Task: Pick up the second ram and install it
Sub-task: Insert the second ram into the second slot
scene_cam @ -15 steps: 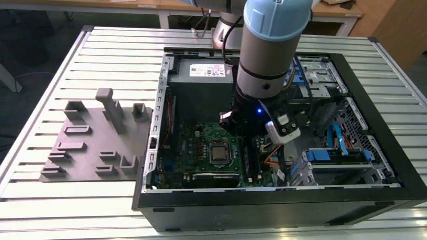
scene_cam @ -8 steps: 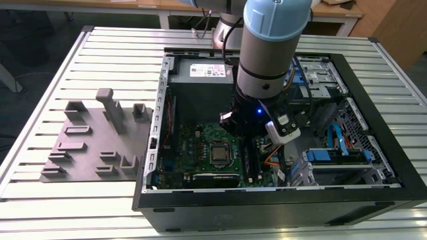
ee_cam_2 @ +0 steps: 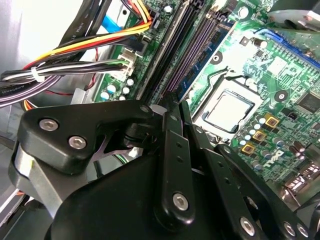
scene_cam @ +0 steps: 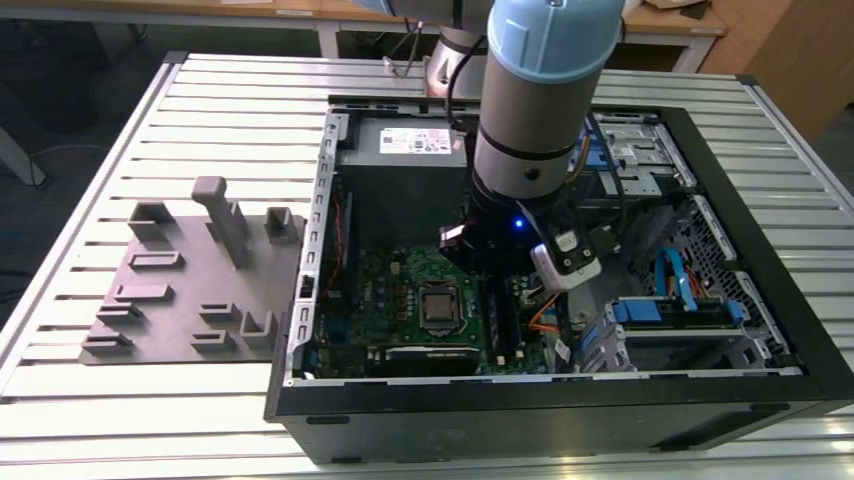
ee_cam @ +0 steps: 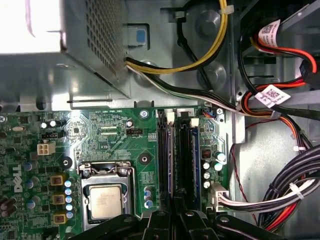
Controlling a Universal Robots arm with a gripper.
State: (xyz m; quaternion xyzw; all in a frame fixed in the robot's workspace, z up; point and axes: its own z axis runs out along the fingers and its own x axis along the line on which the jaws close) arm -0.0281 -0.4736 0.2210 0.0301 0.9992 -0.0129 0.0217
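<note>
Ram (ee_cam: 185, 157): sat upright in a slot (ee_cam: 164, 155) beside the CPU (ee_cam: 105, 201), probably aligned for seating. Gripper (ee_cam: 178, 212): directly above the ram's middle, fingers (ee_cam_2: 172, 150) drawn close together; whether they clasped the stick could not be told. Motherboard (scene_cam: 400, 285) lay inside the case (scene_cam: 747, 300); tray (scene_cam: 174, 290) well apart.

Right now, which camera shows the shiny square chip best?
The first wrist view: the processor faces the camera squarely, all edges clear. The second wrist view shows it tilted beside the gripper's linkage; the exterior view shows it small.
</note>
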